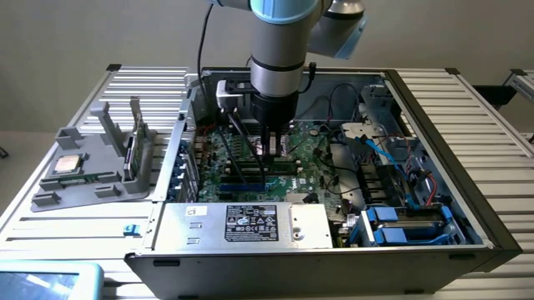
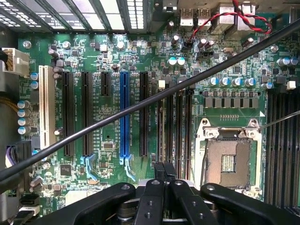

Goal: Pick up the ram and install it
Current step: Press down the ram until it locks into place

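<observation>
Apparently the installing step is in hand: the jaws [image 2: 164, 174] are closed on the ram above the motherboard [image 2: 112, 56], needing exact slot alignment.

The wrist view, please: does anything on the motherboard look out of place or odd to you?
Yes. A black cable runs slantwise across the motherboard, over the slots, rather than lying clear of them. The CPU socket stands empty. The gripper is shut above the board.
</observation>
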